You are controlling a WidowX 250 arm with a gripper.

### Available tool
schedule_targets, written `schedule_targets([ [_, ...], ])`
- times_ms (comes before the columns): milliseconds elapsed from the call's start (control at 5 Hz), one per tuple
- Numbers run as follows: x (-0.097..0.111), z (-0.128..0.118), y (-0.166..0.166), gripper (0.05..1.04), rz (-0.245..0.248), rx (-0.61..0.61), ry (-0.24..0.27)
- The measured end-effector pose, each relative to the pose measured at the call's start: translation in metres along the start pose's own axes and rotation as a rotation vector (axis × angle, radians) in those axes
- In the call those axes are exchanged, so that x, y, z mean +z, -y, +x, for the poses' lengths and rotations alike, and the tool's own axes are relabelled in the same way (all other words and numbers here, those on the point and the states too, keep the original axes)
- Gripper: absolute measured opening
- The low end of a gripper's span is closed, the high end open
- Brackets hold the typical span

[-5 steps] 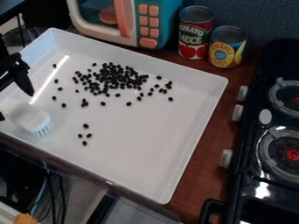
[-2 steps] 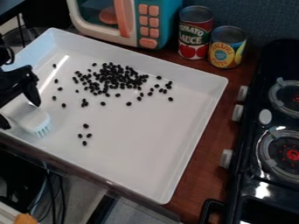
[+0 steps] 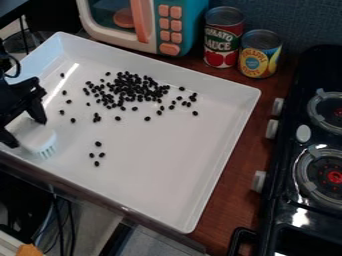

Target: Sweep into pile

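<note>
- The gripper has its fingers spread at the left of the tray, astride the back of the white brush; whether they touch it I cannot tell.
- The brush lies on the tray floor, bristles toward the open middle. It looks light, with a stiff, perhaps slippery body; best pinched squarely across its sides, clear of the bristles.
- The dark beans, heaped near the far wall with strays around, look small, hard and likely to roll; gentle strokes should suit.

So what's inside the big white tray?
Lots of little black beans and a white brush lie in the tray. The gripper covers part of the brush, so that bit is hidden.
</note>
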State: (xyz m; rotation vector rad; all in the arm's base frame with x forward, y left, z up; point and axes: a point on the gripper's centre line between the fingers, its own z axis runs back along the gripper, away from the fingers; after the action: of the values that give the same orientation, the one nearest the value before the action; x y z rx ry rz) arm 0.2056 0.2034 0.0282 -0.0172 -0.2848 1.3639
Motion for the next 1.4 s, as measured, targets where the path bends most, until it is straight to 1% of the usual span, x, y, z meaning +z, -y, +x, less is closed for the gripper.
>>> schedule_targets([
  [400,-0.004,0.005,0.003,0.735,-0.013,0.021,0.034],
  [600,-0.004,0.002,0.010,0.735,-0.032,-0.031,0.023],
  [1000,-0.004,-0.014,0.037,0.735,-0.091,-0.160,-0.016],
  [1200,-0.005,-0.021,0.050,0.735,-0.088,-0.177,-0.034],
  [1400,-0.006,-0.026,0.065,0.735,-0.075,-0.157,-0.057],
])
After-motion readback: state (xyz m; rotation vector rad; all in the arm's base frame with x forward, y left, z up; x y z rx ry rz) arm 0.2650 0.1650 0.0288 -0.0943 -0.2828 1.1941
